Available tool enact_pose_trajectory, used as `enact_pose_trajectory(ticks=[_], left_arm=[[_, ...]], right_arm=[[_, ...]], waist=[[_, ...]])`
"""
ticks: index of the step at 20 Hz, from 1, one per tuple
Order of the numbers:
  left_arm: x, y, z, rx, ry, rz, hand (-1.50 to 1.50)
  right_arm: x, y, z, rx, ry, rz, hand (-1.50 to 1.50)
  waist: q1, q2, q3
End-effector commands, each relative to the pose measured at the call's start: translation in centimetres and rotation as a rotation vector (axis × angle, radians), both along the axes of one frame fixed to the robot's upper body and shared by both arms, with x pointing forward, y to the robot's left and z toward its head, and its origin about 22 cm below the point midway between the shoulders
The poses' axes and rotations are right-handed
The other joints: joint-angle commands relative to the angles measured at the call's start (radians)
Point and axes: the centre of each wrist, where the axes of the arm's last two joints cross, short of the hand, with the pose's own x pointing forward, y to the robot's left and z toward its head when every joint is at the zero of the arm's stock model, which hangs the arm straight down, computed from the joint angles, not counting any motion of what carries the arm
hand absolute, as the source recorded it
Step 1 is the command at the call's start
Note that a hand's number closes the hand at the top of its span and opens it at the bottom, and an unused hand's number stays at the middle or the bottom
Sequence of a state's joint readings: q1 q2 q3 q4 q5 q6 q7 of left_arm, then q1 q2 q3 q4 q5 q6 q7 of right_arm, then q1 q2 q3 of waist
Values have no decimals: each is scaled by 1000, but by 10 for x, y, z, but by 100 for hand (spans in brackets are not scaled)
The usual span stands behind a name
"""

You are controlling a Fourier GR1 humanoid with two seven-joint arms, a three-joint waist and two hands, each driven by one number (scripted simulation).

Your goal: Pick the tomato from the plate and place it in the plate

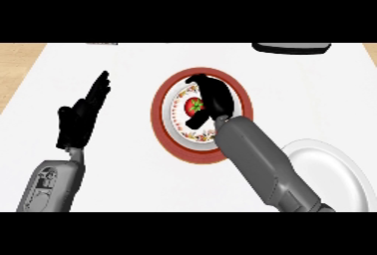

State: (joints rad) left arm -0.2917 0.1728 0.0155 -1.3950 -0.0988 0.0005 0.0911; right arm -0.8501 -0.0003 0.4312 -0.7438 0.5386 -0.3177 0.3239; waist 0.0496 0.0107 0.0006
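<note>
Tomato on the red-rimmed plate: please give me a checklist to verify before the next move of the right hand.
1. Tomato lies on the red-rimmed plate: ok.
2. Right hand is over that plate, beside the tomato: ok.
3. Fingers closed round the tomato: not ok; it still shows beside the hand.
4. White plate at the right has bare surface in view to receive it: ok.
5. Left hand rests open at the left, away from both plates: ok.
6. Height of the right hand above the plate: cannot tell.
</note>
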Motion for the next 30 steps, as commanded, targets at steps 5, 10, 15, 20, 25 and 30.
enact_pose_trajectory(ticks=[5, 10, 15, 20, 25, 30], left_arm=[[0, 8, -3, -5, -7, 32, 0], [-4, 17, 9, 7, -4, 51, 0], [-6, 21, 11, 1, 11, 49, 0], [-7, 13, 2, -7, 9, 60, 0], [-4, 6, 0, -1, 0, 45, 0], [-16, 19, -3, 5, 12, 47, 0]], right_arm=[[-4, -13, -6, 373, -113, -57, -150], [2, -54, 3, 534, -165, -180, -150], [3, -98, 41, 605, -223, -269, -150], [-32, -183, 1, 614, -219, -282, -150], [-25, -238, 21, 624, -201, -262, -150], [-65, -263, -9, 601, -182, -247, -150]], waist=[[-16, 0, 1], [-50, -12, 0], [-63, -17, -1], [-63, -12, 0], [-49, -10, 0], [-50, -11, 0]])
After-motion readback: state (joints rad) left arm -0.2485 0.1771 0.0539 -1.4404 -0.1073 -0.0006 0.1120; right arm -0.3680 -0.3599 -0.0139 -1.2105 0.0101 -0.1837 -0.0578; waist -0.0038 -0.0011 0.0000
